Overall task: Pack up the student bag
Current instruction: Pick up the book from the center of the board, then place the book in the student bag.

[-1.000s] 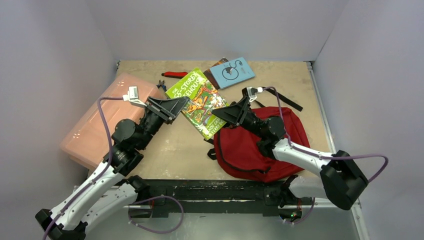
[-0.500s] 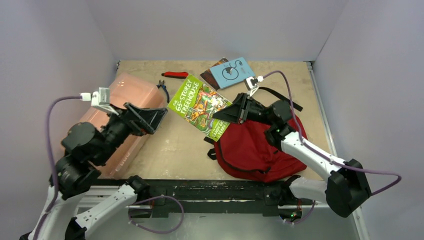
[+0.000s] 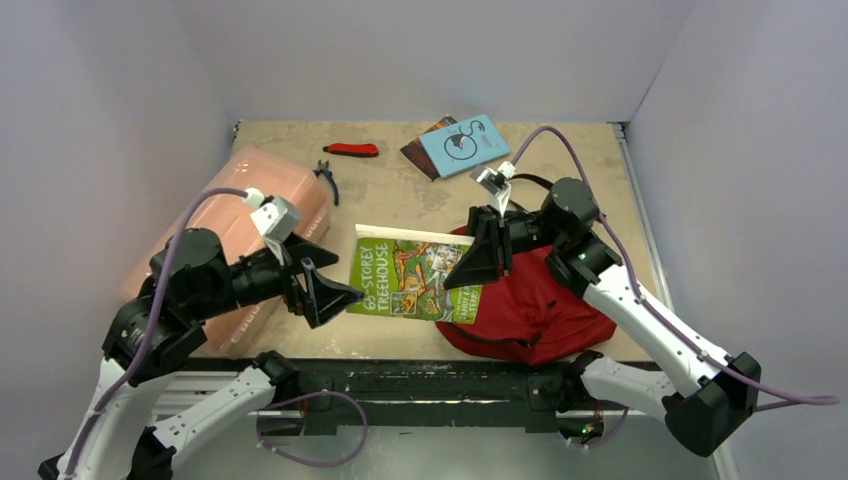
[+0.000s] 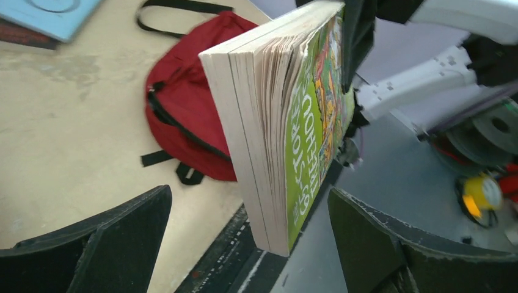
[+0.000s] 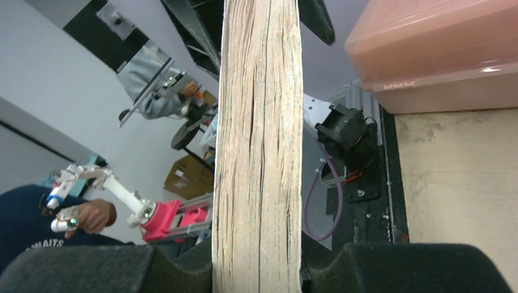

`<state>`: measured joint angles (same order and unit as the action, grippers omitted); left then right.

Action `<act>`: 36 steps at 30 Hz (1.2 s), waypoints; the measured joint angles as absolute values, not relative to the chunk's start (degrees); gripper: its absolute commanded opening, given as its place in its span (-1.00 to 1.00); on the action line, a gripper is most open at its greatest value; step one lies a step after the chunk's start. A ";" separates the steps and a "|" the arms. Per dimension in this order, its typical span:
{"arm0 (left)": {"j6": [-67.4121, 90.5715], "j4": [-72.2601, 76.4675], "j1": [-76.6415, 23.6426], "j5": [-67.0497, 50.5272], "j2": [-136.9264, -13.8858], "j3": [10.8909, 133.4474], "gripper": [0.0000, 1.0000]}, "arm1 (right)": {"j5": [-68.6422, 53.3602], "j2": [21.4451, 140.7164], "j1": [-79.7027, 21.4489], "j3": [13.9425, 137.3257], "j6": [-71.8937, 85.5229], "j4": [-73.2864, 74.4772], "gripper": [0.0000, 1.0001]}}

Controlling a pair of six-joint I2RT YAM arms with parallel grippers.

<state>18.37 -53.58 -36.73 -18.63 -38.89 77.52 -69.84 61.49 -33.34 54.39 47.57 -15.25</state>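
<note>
The student bag (image 3: 545,310) is a red backpack lying at the near right of the table, partly hidden behind the book; it also shows in the left wrist view (image 4: 183,91). My right gripper (image 3: 478,262) is shut on a thick green book (image 3: 415,280) and holds it off the table, tilted up on edge, in front of the bag. In the right wrist view the page edge (image 5: 259,140) is pinched between the pads of that gripper (image 5: 259,268). My left gripper (image 3: 325,292) stands open at the book's left end. The book's corner (image 4: 287,183) sits between its jaws, touching neither.
A pink translucent box (image 3: 250,200) lies at the left, behind my left arm. At the back are a red cutter (image 3: 352,150), pliers (image 3: 328,178), and a blue book (image 3: 465,143) on a dark one (image 3: 418,152). A black strap (image 3: 575,200) trails from the bag.
My right gripper has closed on the green book, taken it over from my left gripper and brought it nearer, up on edge. My left gripper opened, pulled back, then swung in around the book's left end.
</note>
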 measured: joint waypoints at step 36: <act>39.77 -65.25 -35.31 14.22 -33.91 66.85 -1.00 | 12.58 72.34 -55.81 62.30 26.96 33.78 0.83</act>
<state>39.77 -65.25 -35.31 14.22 -33.91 66.85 12.58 72.34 -55.81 62.30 26.96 33.78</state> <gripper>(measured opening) 0.262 0.971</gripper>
